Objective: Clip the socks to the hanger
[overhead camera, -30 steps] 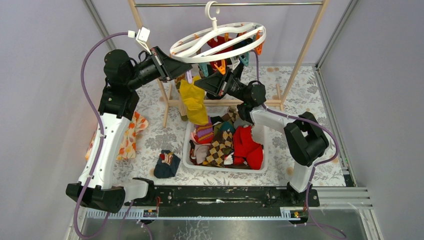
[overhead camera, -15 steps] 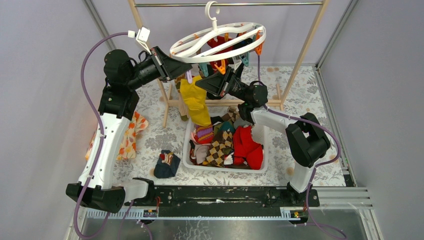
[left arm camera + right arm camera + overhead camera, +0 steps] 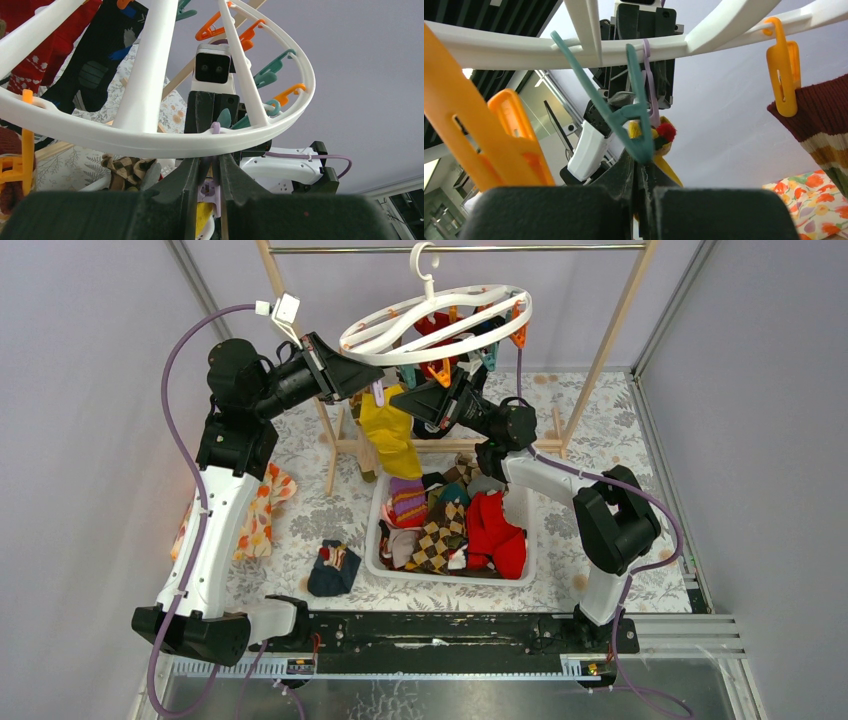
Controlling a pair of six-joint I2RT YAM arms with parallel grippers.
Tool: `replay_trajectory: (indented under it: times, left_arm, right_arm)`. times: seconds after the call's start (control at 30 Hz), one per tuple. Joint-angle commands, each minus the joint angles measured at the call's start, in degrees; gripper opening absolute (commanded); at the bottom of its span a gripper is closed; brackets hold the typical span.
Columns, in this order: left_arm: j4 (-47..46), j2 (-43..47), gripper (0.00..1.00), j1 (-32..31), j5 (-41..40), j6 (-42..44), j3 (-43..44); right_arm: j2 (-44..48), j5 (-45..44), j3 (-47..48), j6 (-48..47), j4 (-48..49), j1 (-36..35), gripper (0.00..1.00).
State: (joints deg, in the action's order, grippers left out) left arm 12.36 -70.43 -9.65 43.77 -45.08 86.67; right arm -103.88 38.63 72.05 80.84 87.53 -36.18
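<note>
One white hanger [image 3: 150, 142] is hanging on the rod [image 3: 500, 248], and the left end effector [image 3: 211, 162] is squeezing one lilac clip [image 3: 207, 191] under its ring, fingers narrow. The right end effector [image 3: 639, 162] is pinching the top edge of one yellow sock [image 3: 390, 440], holding it up by that clip. One red sock [image 3: 30, 55] and one black sock [image 3: 100, 60] are hanging clipped; one dark sock [image 3: 333, 570] is lying on the worktop [image 3: 300, 510] beside one white tub [image 3: 450, 578] of socks
</note>
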Motion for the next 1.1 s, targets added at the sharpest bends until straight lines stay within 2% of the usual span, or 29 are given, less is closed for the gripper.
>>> replay_trajectory:
  times: [0.0, 0.07, 0.13, 0.23, 0.37, 0.43, 0.53, 0.63, 0.73, 0.87, 1.07]
  left_arm:
    - [-2.1, 0.3, 0.01, 0.1, 2.1, 1.2, 1.5]
    - [-1.9, 0.5, 0.07, 0.1, 1.6, 1.5, 1.4]
    - [-1.9, 0.6, 0.29, 0.1, 1.3, 1.8, 1.3]
    - [-1.4, 0.9, 0.51, 0.1, 0.7, 2.4, 1.3]
    - [-0.3, 1.1, 0.63, 0.1, -0.3, 3.3, 1.5]
    - [0.8, 1.5, 0.76, 0.1, -0.7, 4.2, 1.8]
    - [4.3, 2.4, 0.83, 0.1, -3.1, 7.0, 2.2]
    - [8.5, 4.5, 0.84, 0.1, -6.6, 10.9, 0.4]
    - [9.0, 7.5, 0.81, 0.1, -5.1, 12.8, -4.2]
    - [7.4, 8.4, 0.57, 0.1, -0.4, 12.0, -7.6]
    - [6.2, 7.6, 0.25, 0.1, -1.9, 12.1, -7.7]
  right_arm:
    - [1.3, 0.0, 3.2, -0.3, 3.4, 0.4, 0.0]
    - [1.4, -0.2, 3.1, -0.3, 3.5, 0.4, 0.0]
    - [1.4, -0.6, 2.9, -0.4, 3.7, 0.4, 0.0]
    - [1.5, -1.0, 2.9, -0.7, 3.4, 0.4, 0.0]
    - [1.8, -1.5, 2.6, -1.3, 2.7, 0.3, 0.02]
    - [2.0, -1.6, 2.6, -1.5, 2.2, 0.3, 0.04]
    - [2.6, -1.6, 2.1, -2.3, 1.0, 0.3, 0.09]
    - [3.4, -1.9, 1.0, -3.3, -0.3, 0.3, 0.13]
    - [3.8, -2.2, 0.2, -3.7, -0.9, 0.2, 0.14]
    - [4.5, -2.7, -0.3, -4.7, -2.2, -0.1, 0.18]
    - [6.1, -3.8, -2.0, -6.4, -4.6, -0.4, 0.31]
